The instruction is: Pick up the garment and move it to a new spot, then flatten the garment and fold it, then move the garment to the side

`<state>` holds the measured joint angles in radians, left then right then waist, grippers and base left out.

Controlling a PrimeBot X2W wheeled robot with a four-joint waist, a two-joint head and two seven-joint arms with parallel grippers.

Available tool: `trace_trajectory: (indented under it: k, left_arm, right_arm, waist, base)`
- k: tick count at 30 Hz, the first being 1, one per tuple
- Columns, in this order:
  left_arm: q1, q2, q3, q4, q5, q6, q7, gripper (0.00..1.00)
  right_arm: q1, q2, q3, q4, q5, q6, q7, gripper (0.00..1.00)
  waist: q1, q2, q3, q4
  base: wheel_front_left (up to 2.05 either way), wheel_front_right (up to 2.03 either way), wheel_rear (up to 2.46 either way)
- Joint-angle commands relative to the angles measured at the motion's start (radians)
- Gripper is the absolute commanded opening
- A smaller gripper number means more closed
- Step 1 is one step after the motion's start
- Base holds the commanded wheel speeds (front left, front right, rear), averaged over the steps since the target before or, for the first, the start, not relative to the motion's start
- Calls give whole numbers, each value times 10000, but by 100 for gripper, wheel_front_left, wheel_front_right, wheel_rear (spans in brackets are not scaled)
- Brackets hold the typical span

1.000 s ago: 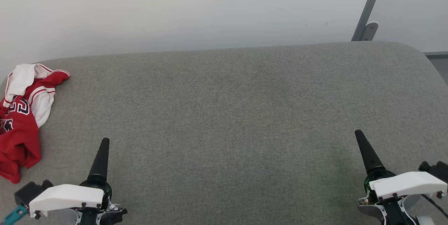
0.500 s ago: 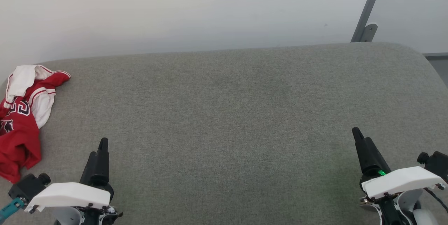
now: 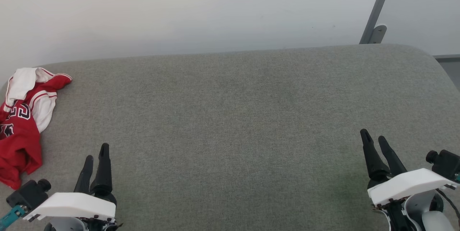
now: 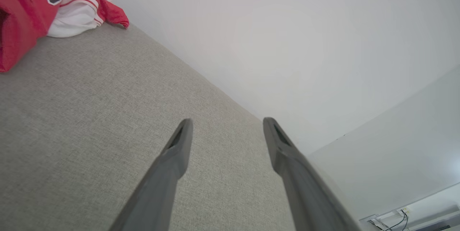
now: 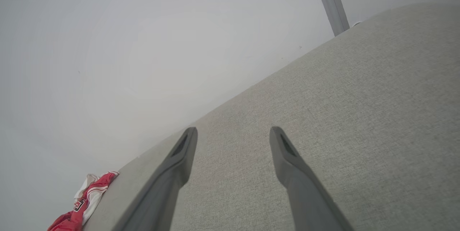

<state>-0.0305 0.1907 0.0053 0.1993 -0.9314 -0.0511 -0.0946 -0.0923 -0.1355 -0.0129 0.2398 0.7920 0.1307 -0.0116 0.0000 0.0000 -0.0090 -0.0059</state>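
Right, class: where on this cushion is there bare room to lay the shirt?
Bare: the grey cushion from the red sports shirt at its left end to its right end, from left claw and right claw to the wall. Crowded: only that left end.

The garment [image 3: 21, 134] is soft, crumpled cloth with printed lettering. The cushion [image 3: 230, 123] under it is matt grey woven fabric, finely rough. The wall [image 3: 179, 8] is smooth and matt; the post [image 3: 378, 4] looks like grey metal.
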Motion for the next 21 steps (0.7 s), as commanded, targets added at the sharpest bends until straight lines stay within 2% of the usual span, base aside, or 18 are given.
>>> trace_trajectory:
  k: [1,21]
  left_arm:
    - [-6,103,44,-128,214,-47,-79,100]
    - [147,125,196,-168,2264,-308,-646,100]
  right_arm:
    - [-188,-92,18,-129,-251,0,-89,100]
    - [-151,-273,256,-402,-2403,0,-361,100]
  waist:
    - [0,0,-1,1]
    - [0,0,-44,-7]
  base:
    - [0,0,0]
    - [0,0,0]
